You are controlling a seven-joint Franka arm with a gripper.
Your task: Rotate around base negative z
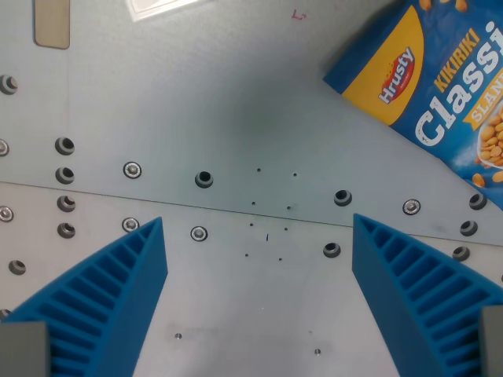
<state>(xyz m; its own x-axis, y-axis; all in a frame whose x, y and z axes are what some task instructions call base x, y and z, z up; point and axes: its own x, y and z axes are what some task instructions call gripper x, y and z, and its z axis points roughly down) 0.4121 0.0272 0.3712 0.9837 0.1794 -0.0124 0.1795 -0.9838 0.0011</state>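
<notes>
My gripper (258, 236) points down at a grey metal table (236, 102). Its two blue ribbed fingers (118, 290) stand wide apart at the bottom left and bottom right of the wrist view, with nothing between them. A blue snack bag (440, 86) with yellow and white lettering lies flat at the wrist view's upper right, apart from the fingers.
The table plate has several screw holes and bolts (203, 178) and a seam running across the middle. A beige tape patch (51, 23) sits at the top left. A whitish object (165, 6) shows at the top edge.
</notes>
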